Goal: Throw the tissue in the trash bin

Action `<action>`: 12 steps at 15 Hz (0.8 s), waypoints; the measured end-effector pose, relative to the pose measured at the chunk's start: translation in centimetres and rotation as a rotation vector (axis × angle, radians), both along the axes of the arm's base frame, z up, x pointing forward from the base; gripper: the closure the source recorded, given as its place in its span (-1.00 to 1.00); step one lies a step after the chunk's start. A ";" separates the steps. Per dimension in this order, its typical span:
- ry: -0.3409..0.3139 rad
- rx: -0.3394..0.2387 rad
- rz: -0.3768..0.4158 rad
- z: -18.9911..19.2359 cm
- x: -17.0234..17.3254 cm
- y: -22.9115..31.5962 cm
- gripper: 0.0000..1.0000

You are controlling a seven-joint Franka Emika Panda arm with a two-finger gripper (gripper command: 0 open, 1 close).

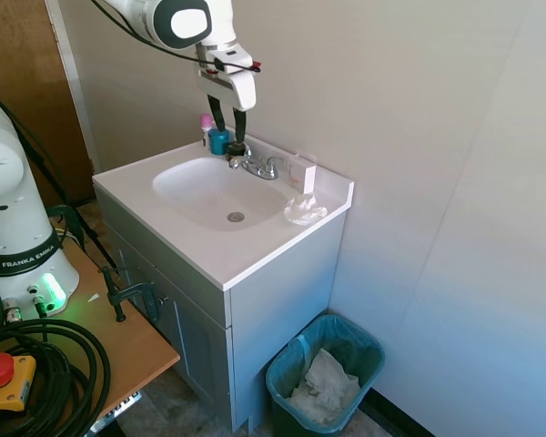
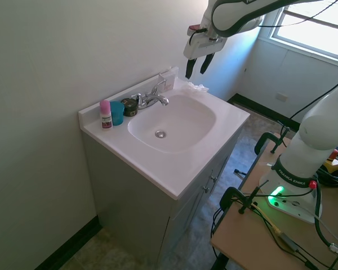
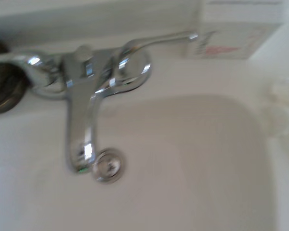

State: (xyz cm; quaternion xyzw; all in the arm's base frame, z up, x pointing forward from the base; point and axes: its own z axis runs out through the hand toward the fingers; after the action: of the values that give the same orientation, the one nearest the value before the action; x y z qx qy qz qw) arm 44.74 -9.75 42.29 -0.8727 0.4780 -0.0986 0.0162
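Gripper [image 1: 228,122] hangs high over the faucet [image 1: 257,165], fingers spread, gripping nothing; the tissue [image 1: 303,211] lies below, off toward the trash bin [image 1: 288,366].

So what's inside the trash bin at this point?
The trash bin has a blue-green liner and holds a crumpled greyish-white paper mass. Whatever lies under that paper is hidden. The tissue sits on the counter, not in the bin.
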 end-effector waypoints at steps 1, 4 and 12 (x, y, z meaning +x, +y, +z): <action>-0.009 -0.005 -0.031 -0.1 0.4 -1.9 -1.00; 0.018 0.000 -0.088 -3.7 2.4 -5.7 -1.00; 0.083 -0.005 -0.189 -12.6 9.3 -12.1 -1.00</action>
State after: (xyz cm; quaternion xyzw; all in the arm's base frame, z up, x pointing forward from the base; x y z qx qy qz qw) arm 54.01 -21.88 29.70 -0.8272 0.5580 -0.0647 -0.0153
